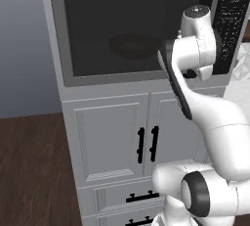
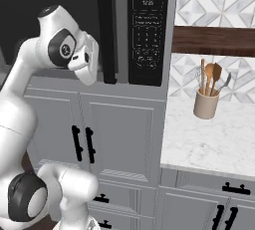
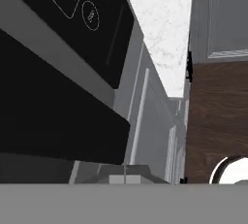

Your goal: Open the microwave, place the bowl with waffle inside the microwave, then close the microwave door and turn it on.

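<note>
The microwave is built in above the grey cabinets, and the microwave door is closed. Through its dark window a dim round shape of the bowl shows inside; the waffle cannot be made out. The tall black handle stands between the window and the keypad. My gripper hangs shut and empty just left of the handle's lower end, in front of the door. In the hand view the closed fingertips point down past the handle and the keypad.
Grey cabinet doors with small black handles and drawers sit under the microwave. To the right a marble counter carries a beige utensil holder, with a wooden shelf above. Dark wood floor lies to the left.
</note>
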